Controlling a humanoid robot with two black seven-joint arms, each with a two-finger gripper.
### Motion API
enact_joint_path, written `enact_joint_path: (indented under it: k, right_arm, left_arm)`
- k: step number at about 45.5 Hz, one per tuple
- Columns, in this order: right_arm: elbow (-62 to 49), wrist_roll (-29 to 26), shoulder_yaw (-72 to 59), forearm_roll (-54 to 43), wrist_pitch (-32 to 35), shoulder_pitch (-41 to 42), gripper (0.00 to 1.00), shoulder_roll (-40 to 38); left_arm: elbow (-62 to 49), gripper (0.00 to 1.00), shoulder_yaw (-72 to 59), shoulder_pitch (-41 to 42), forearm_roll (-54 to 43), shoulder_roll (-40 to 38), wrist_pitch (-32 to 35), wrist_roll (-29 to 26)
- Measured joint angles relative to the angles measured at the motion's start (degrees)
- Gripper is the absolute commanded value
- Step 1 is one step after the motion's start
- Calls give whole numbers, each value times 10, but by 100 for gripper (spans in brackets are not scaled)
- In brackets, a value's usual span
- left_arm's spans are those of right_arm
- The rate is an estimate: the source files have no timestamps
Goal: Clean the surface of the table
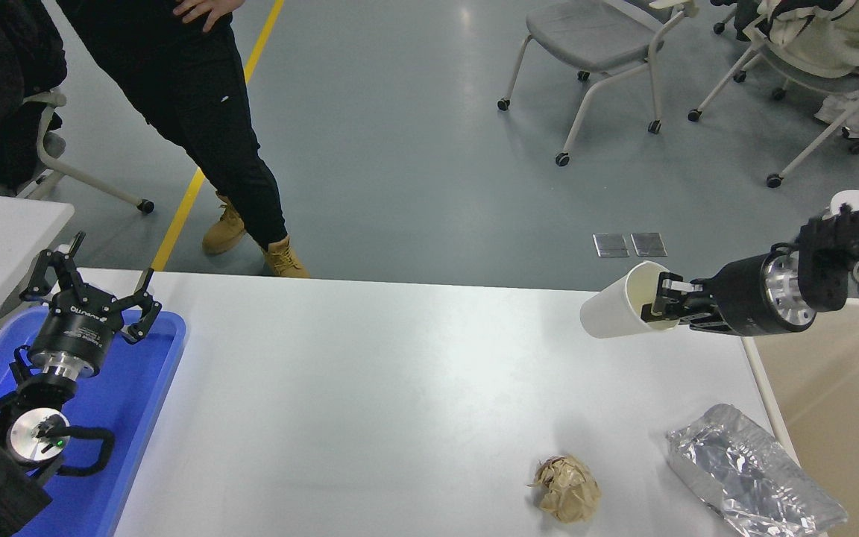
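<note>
At the far left the left hand (85, 292) is parked above a blue tray (142, 403), its fingers spread apart and holding nothing. A person (198, 112) in black stands beyond the far edge of the desk (370, 388), near the left side. The middle of the desk is bare white. Toward the near right a crumpled brown paper ball (567, 488) lies on it, and further right a silver foil bag (754, 470) lies with one end over the right edge.

Above the far right corner the right hand (664, 306) is clamped on the rim of a white paper cup (623, 311), one finger inside the mouth. The cup is in the air, lying on its side, its long axis pointing left, away from the hand. The beige bin (839, 418) is just beside the desk, to the right and below the hand, so I judge the next move is a short swing to the right and a release. The paper ball and the bag are both much nearer to the right arm.
</note>
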Motion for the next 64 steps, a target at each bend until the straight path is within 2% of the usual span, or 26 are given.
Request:
enact_joint_path:
  k: [12, 43, 53, 64]
  right_arm:
    - [6, 0, -4, -23, 51, 43, 0, -53]
    - [-26, 0, -7, -29, 74, 54, 0, -86]
    - [-75, 0, -6, -21, 69, 31, 0, -90]
    - [-162, 1, -1, 25, 38, -45, 0, -91]
  left_arm:
    - [0, 100, 0, 0, 0, 0, 0, 0]
    - [0, 100, 0, 0, 0, 0, 0, 0]
    - [0, 100, 0, 0, 0, 0, 0, 0]
    - [0, 100, 0, 0, 0, 0, 0, 0]
